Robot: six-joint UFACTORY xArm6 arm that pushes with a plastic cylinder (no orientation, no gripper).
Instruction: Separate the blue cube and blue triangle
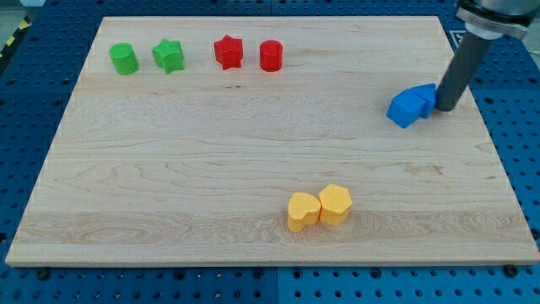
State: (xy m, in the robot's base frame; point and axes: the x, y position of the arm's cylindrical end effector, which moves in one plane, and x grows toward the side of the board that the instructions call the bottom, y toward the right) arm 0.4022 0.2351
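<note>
A pale wooden desk (253,152) lies on a blue perforated base (34,127). The arm enters at the far right corner, its upper part cut off by the frame. Its dark rod (460,72) slants slightly down toward the left, and my tip (445,108) rests on the desk, touching the right side of the blue triangle (427,95). The arm carries no end effector, only this rod. The blue cube (406,108) sits pressed against the triangle's left side, and hides part of the triangle. Far left stand a green cylinder (123,58) and green star (169,56); beside them, a red star (228,51) and red cylinder (271,56). Near centre, two yellow blocks (319,207) touch, their shapes hard to make out.
</note>
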